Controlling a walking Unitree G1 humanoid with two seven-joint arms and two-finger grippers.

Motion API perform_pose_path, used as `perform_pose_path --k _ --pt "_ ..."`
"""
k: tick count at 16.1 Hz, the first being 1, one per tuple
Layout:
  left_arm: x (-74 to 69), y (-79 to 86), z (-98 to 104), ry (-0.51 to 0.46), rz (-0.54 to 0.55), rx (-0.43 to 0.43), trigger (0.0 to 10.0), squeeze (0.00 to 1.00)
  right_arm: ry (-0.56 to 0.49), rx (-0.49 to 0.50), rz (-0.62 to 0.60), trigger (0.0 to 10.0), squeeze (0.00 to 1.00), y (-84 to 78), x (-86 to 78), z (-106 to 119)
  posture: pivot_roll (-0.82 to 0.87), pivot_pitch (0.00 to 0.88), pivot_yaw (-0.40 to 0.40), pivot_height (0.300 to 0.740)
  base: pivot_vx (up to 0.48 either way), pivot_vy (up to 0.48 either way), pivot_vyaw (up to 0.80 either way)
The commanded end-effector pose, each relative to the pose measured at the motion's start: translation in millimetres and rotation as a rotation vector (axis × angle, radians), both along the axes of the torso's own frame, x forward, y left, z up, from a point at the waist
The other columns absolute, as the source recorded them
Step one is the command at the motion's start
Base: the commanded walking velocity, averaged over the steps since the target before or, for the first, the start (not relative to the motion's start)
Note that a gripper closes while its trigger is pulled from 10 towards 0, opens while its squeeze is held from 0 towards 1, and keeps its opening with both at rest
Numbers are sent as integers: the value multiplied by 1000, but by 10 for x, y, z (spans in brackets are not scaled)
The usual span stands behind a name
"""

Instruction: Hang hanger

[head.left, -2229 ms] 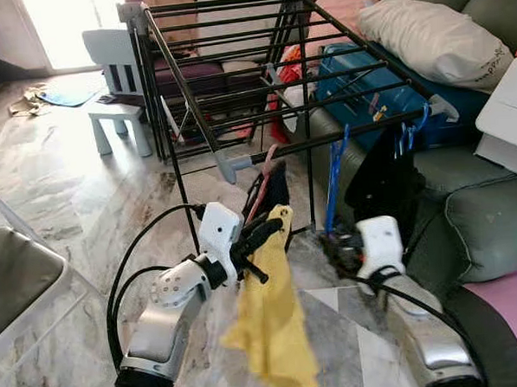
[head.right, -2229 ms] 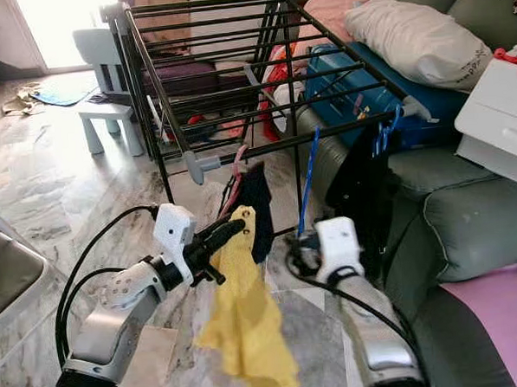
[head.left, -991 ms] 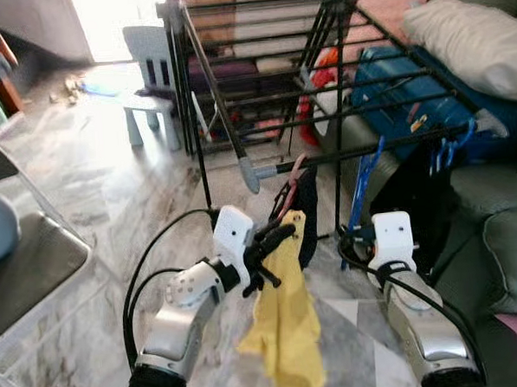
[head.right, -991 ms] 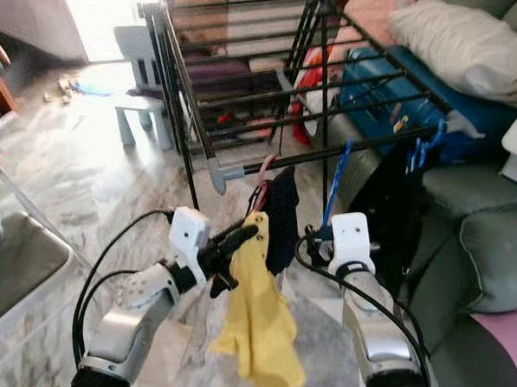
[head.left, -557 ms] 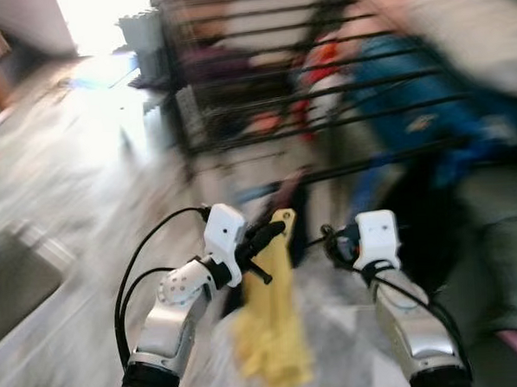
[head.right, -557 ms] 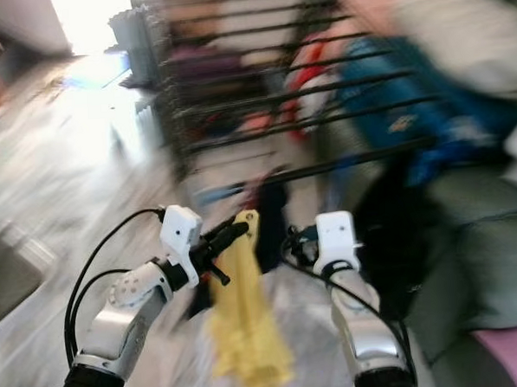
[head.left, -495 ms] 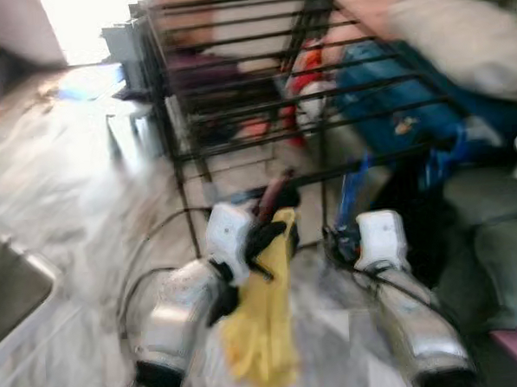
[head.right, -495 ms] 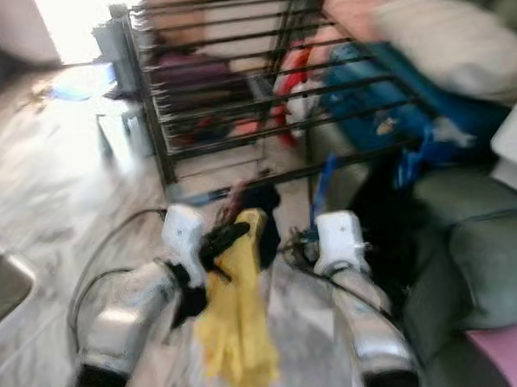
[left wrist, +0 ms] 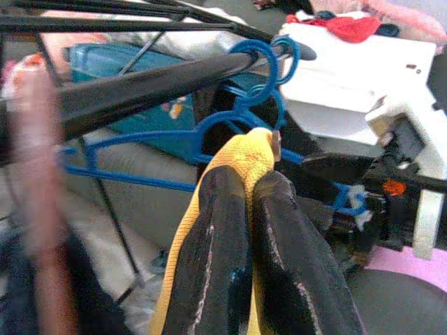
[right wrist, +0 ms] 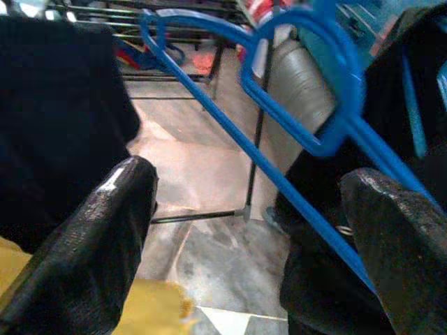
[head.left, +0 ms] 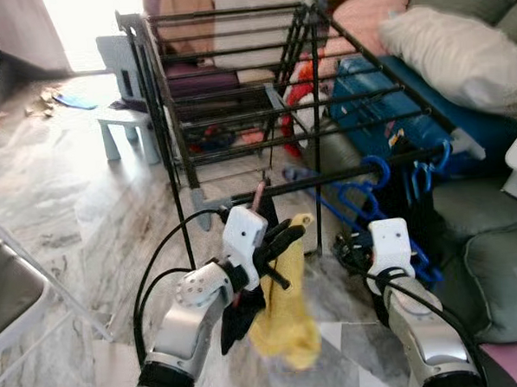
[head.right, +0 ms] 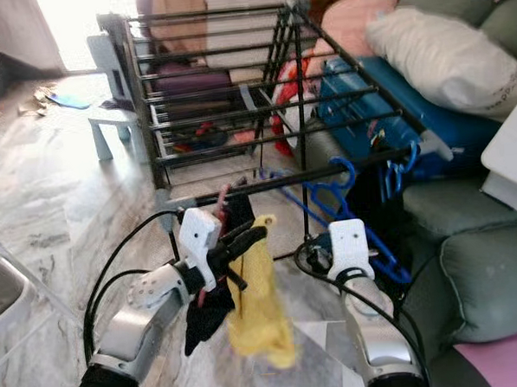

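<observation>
A black drying rack (head.right: pixel 235 82) stands on the marble floor (head.right: pixel 59 195). The left hand (head.right: pixel 248 239) pinches a yellow cloth (head.right: pixel 258 310) just below the rack's front rail, where blue hangers (head.right: pixel 349 184) hook. The right hand (head.right: pixel 318 253) hovers beside them.

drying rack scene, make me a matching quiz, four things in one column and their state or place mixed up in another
Things:
1. yellow cloth
2. blue hanger
3. right gripper
4. pale stool

State or place:
A. hooked on the front bar of the drying rack
B. open, fingers wide apart
C. clamped in the left gripper
D. standing on the floor behind the rack

Pairs: 1-C, 2-A, 3-B, 4-D
</observation>
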State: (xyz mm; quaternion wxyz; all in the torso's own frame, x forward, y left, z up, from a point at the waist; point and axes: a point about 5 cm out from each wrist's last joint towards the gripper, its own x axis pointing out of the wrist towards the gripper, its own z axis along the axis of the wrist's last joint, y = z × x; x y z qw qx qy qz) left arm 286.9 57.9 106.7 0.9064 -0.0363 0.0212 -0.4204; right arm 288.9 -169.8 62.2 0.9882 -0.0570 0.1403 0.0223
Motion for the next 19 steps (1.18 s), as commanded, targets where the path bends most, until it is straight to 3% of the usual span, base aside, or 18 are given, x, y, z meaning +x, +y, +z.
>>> perform_pose_path --k 1,6,9,13,16,19 --pt "21 -7 70 -34 -1 0 10000 0 -6 4 -1 10000 0 -11 23 37 69 0 -70 740 0 0 0" --pt "20 -22 62 -33 -8 5 10000 0 -4 3 22 10000 0 -10 -38 28 67 0 -69 740 0 0 0" --pt "19 -25 59 -33 -7 8 10000 0 -58 -45 23 10000 0 -64 -101 109 69 0 -72 740 0 0 0" --pt "17 -29 40 -26 -12 14 10000 0 -133 -142 -24 10000 0 -307 -210 259 60 0 -65 740 0 0 0" --pt "24 -31 37 -26 -19 24 10000 0 -125 -184 -53 10000 0 -485 -255 251 64 0 -62 740 0 0 0" --pt "24 -24 34 -26 -19 30 10000 0 -140 -196 -27 10000 0 -547 -253 283 68 0 -61 740 0 0 0"
